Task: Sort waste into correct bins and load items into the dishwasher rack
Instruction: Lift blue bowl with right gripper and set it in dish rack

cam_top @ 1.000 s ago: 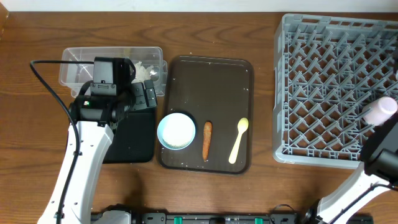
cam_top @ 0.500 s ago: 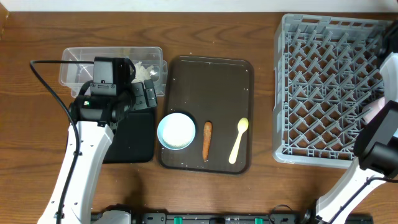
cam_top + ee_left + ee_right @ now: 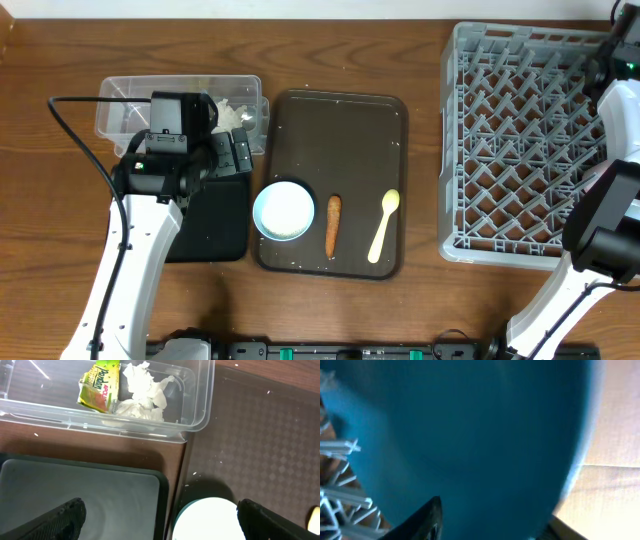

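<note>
My left gripper (image 3: 160, 522) is open, hovering over the right edge of the shallow black tray (image 3: 75, 490) and the blue-rimmed white bowl (image 3: 284, 210). Behind it the clear tub (image 3: 130, 110) holds the yellow-green wrapper (image 3: 98, 385) and white tissue (image 3: 142, 392). An orange carrot stick (image 3: 333, 225) and the pale yellow spoon (image 3: 384, 225) lie on the brown serving tray (image 3: 340, 130). The right arm (image 3: 615, 110) reaches over the grey rack (image 3: 520, 150) to its back right corner. My right gripper (image 3: 490, 520) has its fingers apart, close to the dark blue bowl (image 3: 470, 425), which fills that blurred view.
A black cable (image 3: 85, 140) loops from the left arm across the table. Rack pegs (image 3: 340, 495) show at the left of the right wrist view. Bare wood lies in front of the trays and between the brown tray and the rack.
The right arm has swung from the rack's front right, where there is a pink cup, toward the back right corner. Its jaws have opened and the cup now shows only in part. The left arm is still.
</note>
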You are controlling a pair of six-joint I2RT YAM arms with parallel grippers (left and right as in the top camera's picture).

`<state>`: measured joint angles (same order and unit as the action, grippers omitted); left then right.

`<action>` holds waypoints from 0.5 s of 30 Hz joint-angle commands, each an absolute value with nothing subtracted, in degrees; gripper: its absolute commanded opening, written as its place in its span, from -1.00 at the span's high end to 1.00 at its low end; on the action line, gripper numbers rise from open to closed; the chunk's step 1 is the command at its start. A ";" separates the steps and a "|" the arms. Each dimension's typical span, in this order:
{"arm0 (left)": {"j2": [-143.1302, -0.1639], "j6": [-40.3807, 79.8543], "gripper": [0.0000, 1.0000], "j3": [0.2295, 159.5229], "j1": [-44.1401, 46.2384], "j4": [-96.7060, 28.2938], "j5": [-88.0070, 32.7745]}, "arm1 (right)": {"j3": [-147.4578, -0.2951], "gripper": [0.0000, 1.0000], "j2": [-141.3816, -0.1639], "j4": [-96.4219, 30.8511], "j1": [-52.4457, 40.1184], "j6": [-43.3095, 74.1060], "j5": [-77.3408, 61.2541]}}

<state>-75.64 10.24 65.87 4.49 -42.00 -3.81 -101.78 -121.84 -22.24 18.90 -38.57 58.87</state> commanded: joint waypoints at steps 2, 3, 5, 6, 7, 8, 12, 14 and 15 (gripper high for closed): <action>-75.66 9.69 -0.96 65.84 4.19 -41.98 -2.74 | -101.03 -0.16 -122.72 -23.24 18.09 -32.77 56.84; -75.66 9.69 -0.96 65.84 4.19 -41.98 -2.74 | -101.03 -0.22 -121.99 -23.16 17.93 -32.73 56.66; -75.66 9.69 -0.96 65.84 4.19 -41.98 -2.74 | -101.03 -0.30 -120.07 -23.05 17.52 -32.60 55.37; -75.66 9.69 -0.96 65.84 4.19 -41.95 -2.74 | -101.03 -0.35 -118.76 -22.96 17.23 -32.45 54.22; -75.66 9.69 -0.96 65.84 4.19 -41.98 -2.74 | -101.06 -0.39 -117.54 -22.92 17.04 -32.16 53.12; -75.66 9.69 -0.96 65.84 4.19 -41.98 -2.74 | -101.06 -0.43 -116.18 -22.92 16.78 -31.79 51.90; -75.66 9.69 -0.96 65.84 4.19 -42.09 -2.74 | -101.06 -0.64 -109.56 -23.40 15.73 -28.69 45.41; -75.66 9.69 -0.97 65.84 4.19 -42.19 -2.74 | -101.06 -0.71 -106.50 -24.86 15.18 -27.16 41.01; -75.66 9.69 -0.96 65.84 4.19 -42.22 -2.74 | -101.06 -0.71 -105.23 -25.96 14.85 -26.52 38.44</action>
